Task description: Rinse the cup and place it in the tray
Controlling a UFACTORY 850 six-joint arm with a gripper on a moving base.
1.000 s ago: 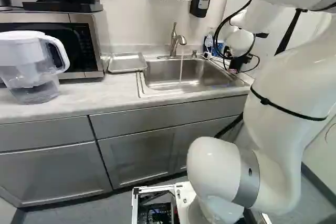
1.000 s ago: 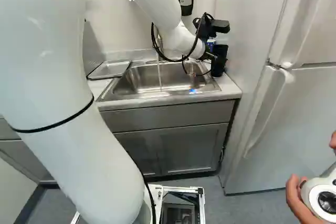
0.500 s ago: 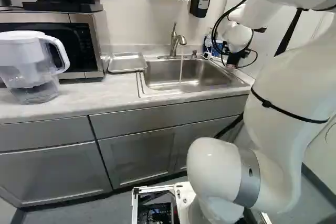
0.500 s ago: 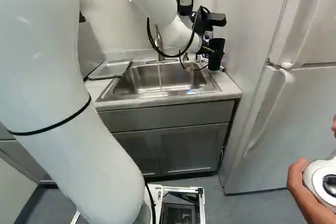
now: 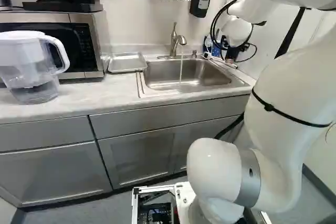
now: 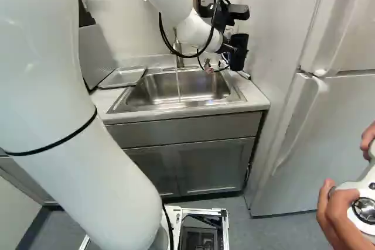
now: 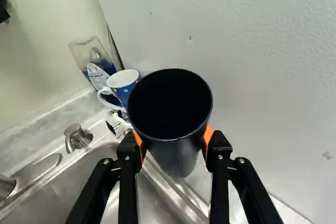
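My gripper is above the sink's right rear corner in the right base view, with the black cup at its front. Seen from the wrist, the gripper is shut on the cup, an orange pad against each side. The cup's dark mouth faces the wrist camera; its inside is too dark to make out. A thin stream of water runs from the faucet into the steel sink, apart from the cup. The metal tray lies on the counter left of the sink.
A dotted mug and a clear bottle stand behind the cup by the wall. A white fridge rises at right. Hands hold a white device at the right base view's edge. A pitcher stands by the microwave.
In the right base view, my forearm and gripper have shifted left and slightly up, carrying the cup back toward the wall. The hands with the white device have moved slightly. The base has stayed put.
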